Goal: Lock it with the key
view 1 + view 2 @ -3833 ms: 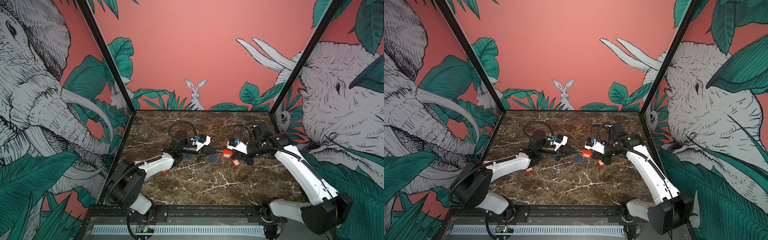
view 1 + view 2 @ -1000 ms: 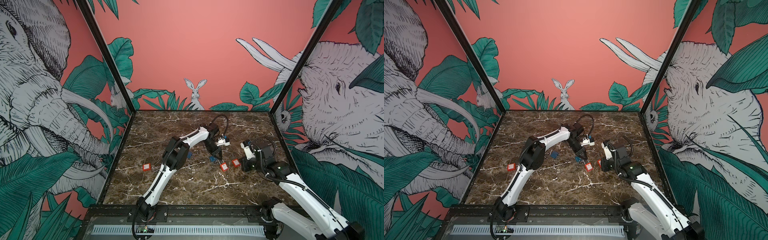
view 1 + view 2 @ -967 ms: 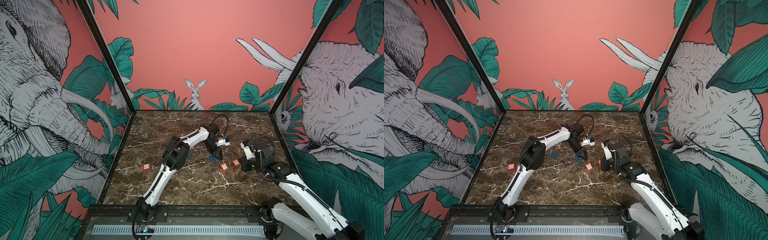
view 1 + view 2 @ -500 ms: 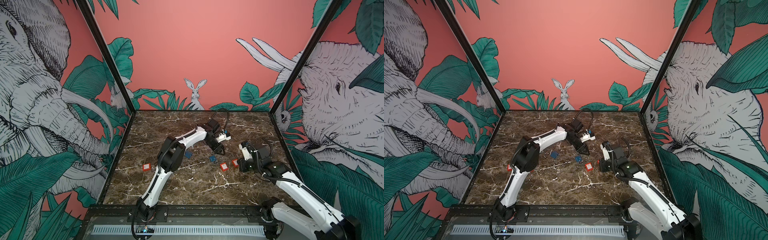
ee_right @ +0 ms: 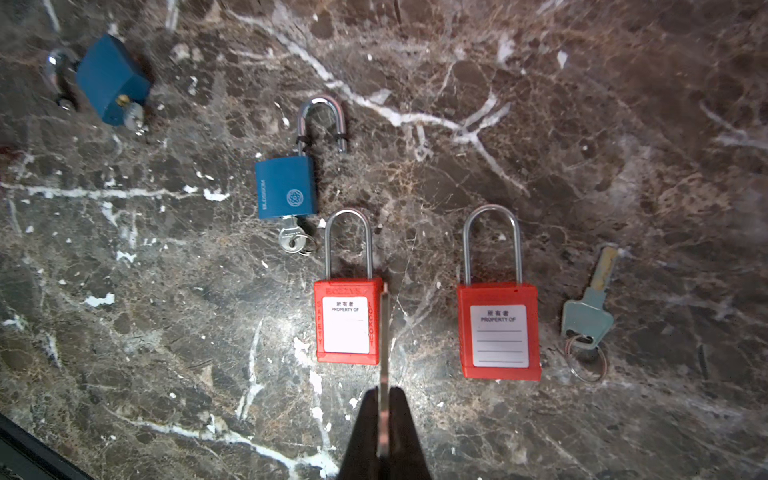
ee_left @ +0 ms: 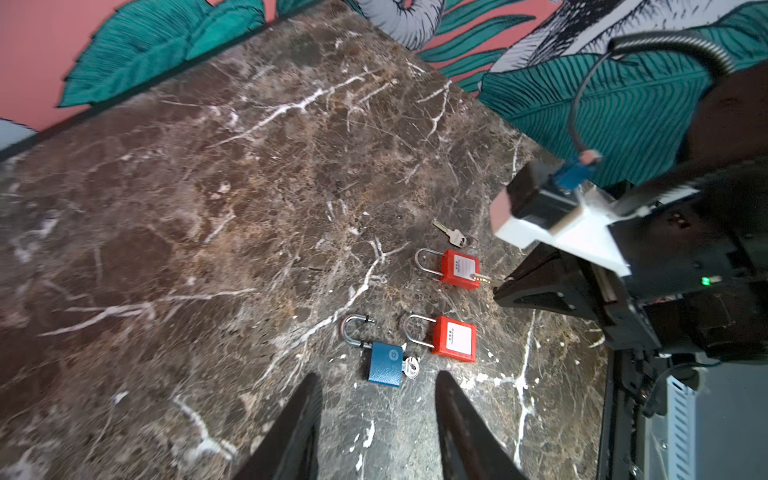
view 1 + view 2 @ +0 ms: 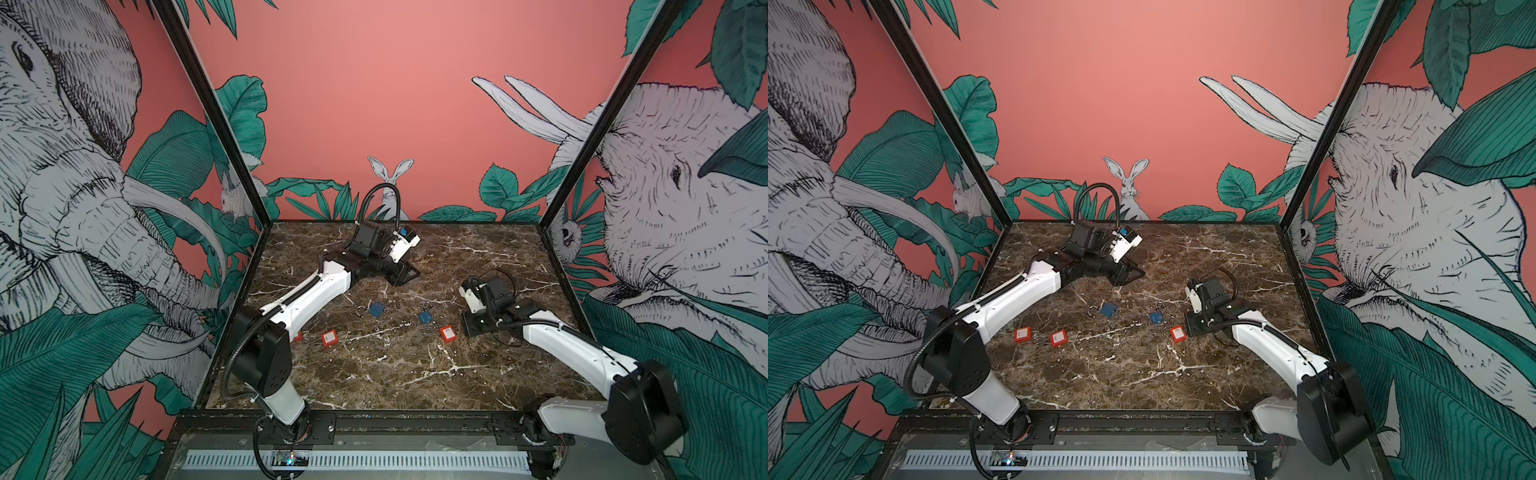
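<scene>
My right gripper (image 5: 384, 390) is clamped hard on the key (image 5: 385, 336). In the right wrist view the key's head is buried between my fingers (image 5: 405, 432), and the blade sticks straight out past the tips, seen edge-on. The blade runs along one side of a red padlock (image 5: 347, 326) whose shackle is pushed home. I cannot tell whether the key touches it. A second red padlock (image 5: 498, 332) lies just beside the first, with a loose key (image 5: 588, 316) next to it. Just beyond them lies a blue padlock (image 5: 286, 193), its shackle swung open and a key in its base.

In both top views my right gripper (image 7: 468, 328) (image 7: 1190, 326) sits right of centre, low over the marble table (image 7: 395, 374), with one red lock just to its left. My left gripper (image 6: 377, 388) stands partly open, with nothing between its fingers (image 6: 299, 424). In a top view it (image 7: 407, 275) is at upper centre, well apart from the held key.
</scene>
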`<state>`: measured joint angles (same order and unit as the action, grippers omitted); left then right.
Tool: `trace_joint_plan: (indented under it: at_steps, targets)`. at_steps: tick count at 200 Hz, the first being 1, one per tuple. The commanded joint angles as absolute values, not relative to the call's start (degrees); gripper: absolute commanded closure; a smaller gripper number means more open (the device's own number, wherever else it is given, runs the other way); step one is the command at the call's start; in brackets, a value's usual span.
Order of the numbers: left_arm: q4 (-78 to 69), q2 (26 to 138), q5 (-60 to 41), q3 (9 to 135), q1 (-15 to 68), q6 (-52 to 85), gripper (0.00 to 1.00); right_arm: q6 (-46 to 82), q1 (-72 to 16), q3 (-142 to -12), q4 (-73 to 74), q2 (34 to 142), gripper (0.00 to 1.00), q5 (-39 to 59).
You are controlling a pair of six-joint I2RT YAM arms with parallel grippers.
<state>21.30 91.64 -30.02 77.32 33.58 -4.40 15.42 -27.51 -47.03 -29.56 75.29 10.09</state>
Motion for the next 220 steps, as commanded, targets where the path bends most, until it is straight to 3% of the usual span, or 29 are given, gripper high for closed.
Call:
trace_joint_plan:
  at_steps: [1,97,171,220]
  targets:
    - [20.0,87.1,-26.8,73.1,34.0,-3.3,0.54,15.6,-28.0,-50.0,-30.6,79.1,1.0,10.0]
    - [21.4,79.9,-24.0,68.5,33.7,-1.8,0.54,16.4,-28.3,-52.6,-31.5,90.5,1.0,7.7]
    - [21.6,79.4,-23.6,67.3,33.7,-1.6,0.54,16.5,-28.8,-52.5,-30.6,93.3,0.85,7.1]
    - [22.0,80.4,-23.9,67.5,33.7,-1.6,0.54,14.6,-28.9,-54.1,-33.6,89.1,0.81,4.6]
